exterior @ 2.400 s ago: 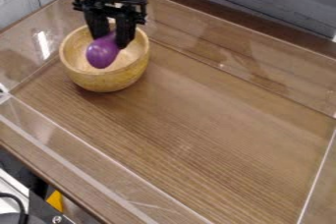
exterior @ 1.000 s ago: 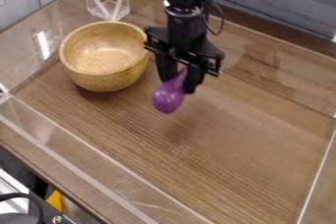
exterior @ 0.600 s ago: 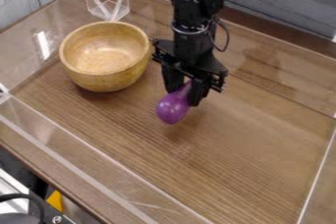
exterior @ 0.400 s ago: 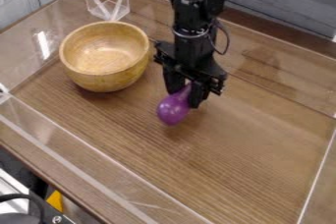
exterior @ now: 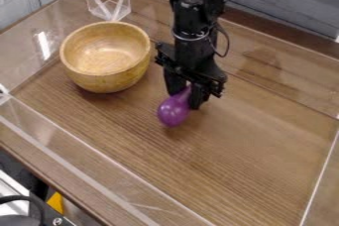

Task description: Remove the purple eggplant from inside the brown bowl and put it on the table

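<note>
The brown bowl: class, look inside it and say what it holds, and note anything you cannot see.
The brown bowl shows only its bare pale interior. The purple eggplant is outside it, over the table, held by the gripper. The near inner wall is hidden by the rim.

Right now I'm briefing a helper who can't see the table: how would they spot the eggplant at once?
Start at the round tan wooden bowl on the far left of the wood-grain table. Just to its right, the black gripper points down, shut on the eggplant. It is the only glossy purple thing, small and rounded.
</note>
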Robot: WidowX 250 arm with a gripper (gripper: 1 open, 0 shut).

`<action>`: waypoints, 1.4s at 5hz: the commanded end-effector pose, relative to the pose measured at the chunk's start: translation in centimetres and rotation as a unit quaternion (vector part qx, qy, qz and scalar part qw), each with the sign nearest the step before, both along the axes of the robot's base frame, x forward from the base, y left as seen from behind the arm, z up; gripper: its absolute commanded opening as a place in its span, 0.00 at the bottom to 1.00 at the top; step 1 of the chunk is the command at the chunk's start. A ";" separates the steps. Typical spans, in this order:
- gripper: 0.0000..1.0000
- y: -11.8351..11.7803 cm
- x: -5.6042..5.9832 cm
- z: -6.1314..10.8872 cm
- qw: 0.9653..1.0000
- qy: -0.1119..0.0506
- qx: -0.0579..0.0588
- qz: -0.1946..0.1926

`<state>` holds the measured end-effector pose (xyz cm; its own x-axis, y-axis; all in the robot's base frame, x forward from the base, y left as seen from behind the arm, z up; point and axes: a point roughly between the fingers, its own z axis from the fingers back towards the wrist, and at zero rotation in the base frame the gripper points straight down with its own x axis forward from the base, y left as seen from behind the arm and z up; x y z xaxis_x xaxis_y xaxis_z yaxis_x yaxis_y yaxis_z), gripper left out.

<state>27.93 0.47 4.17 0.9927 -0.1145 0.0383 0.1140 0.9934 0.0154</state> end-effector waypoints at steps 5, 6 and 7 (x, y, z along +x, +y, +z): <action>0.00 2.2 0.7 0.3 1.000 -0.013 -0.007 0.010; 0.00 2.7 0.8 0.3 1.000 -0.012 -0.008 0.013; 0.00 3.2 0.8 0.4 1.000 -0.012 -0.008 0.015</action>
<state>27.70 3.36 3.44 0.9967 -0.0790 0.0175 0.0791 0.9968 -0.0083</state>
